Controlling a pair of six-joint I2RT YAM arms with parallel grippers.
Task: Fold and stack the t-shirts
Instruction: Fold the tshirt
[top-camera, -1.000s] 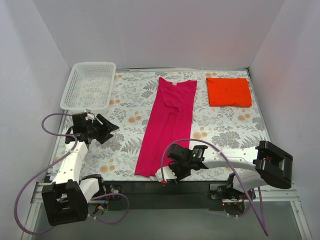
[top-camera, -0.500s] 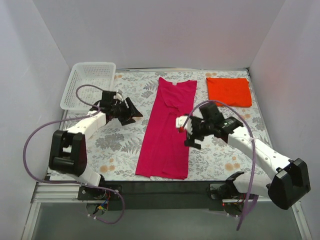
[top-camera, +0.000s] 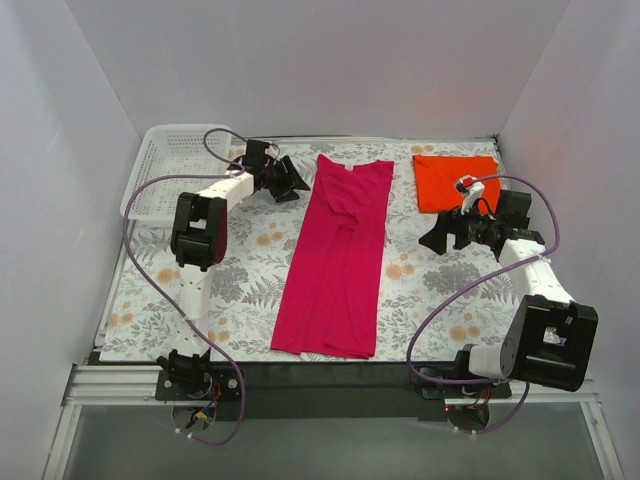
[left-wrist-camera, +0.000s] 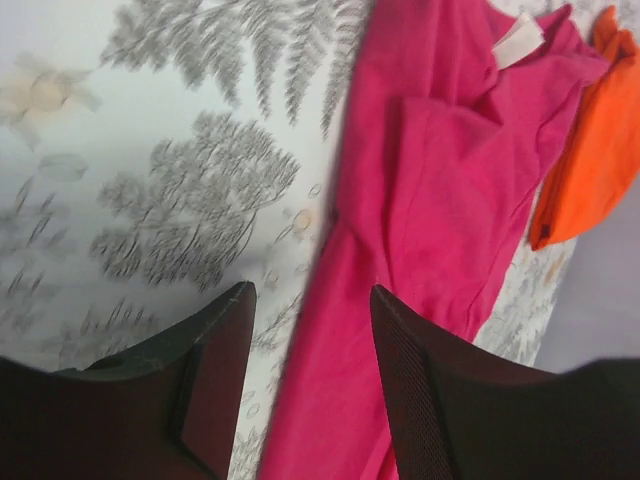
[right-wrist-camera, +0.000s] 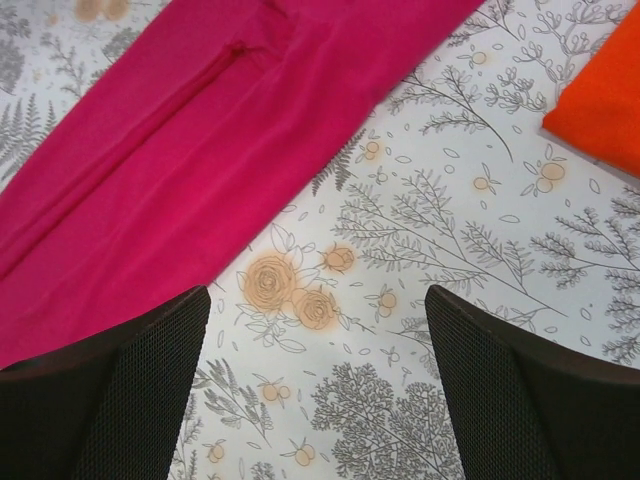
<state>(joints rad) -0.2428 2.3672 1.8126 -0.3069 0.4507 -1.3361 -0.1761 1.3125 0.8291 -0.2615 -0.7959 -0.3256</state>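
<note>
Reaching across the far side of the desk (top-camera: 240, 275) now, my left gripper (top-camera: 288, 182) sits just beside the collar end of the pink shirt (top-camera: 335, 255), its fingers spread apart with nothing held between them. From the left wrist camera, the shirt's left edge runs up right between my two dark fingers (left-wrist-camera: 215, 380), flowered cloth under one and pink fabric under the other; whether I am touching the fabric I cannot tell. A white label (left-wrist-camera: 520, 40) shows at the neckline. The pink shirt itself lies as one long narrow strip down the middle of the desk, sides folded inward, collar at the far end and hem near the front edge. Over on the other side, my right gripper (top-camera: 432, 240) is opened wide and empty, above bare flowered cloth between the pink shirt and the orange shirt (top-camera: 458, 185). The right wrist camera shows pink fabric slanting across the upper left and a corner of orange at the upper right, both clear of my fingers. The orange shirt is folded into a neat rectangle in the far right corner. A white mesh basket (top-camera: 160, 175) stands in the far left corner, just behind my left arm.
</note>
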